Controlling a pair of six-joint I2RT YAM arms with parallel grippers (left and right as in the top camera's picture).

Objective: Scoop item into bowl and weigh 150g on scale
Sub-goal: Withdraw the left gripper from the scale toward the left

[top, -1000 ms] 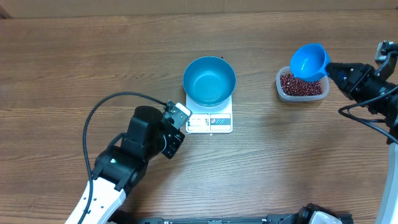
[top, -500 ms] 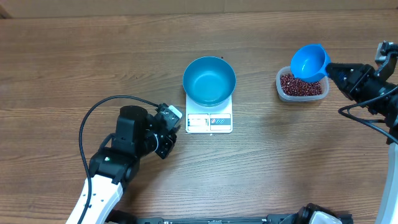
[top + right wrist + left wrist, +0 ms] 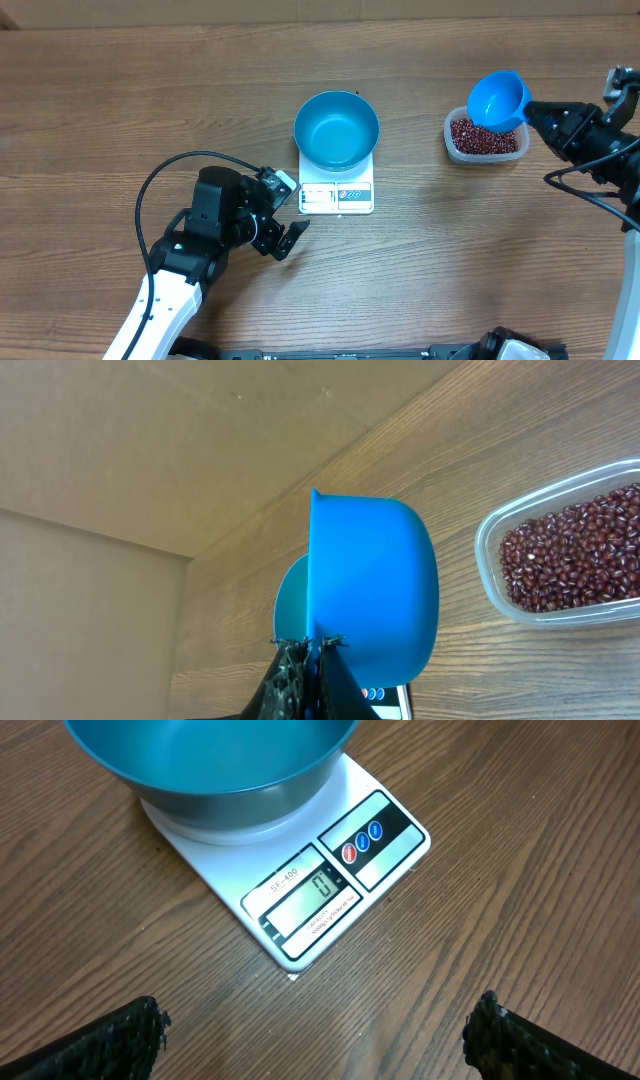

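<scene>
The empty blue bowl (image 3: 336,130) stands on the white scale (image 3: 337,197). In the left wrist view the bowl (image 3: 210,760) fills the top, and the display of the scale (image 3: 300,890) reads zero. My left gripper (image 3: 290,212) is open over bare wood just left of the scale's front corner, its fingertips (image 3: 110,1040) far apart with nothing between them. My right gripper (image 3: 535,112) is shut on the handle of a blue scoop (image 3: 497,100). The scoop hangs over the far edge of a clear tub holding the item (image 3: 485,137), red-brown beans (image 3: 580,555).
The clear tub (image 3: 492,565) sits right of the scale, near the right arm. A black cable (image 3: 150,190) loops off the left arm over the table. Bare wood lies between the scale and the tub and along the table's front.
My left gripper has stayed by the scale's front left corner and gone from shut to wide open. The right arm and scoop have not moved.
</scene>
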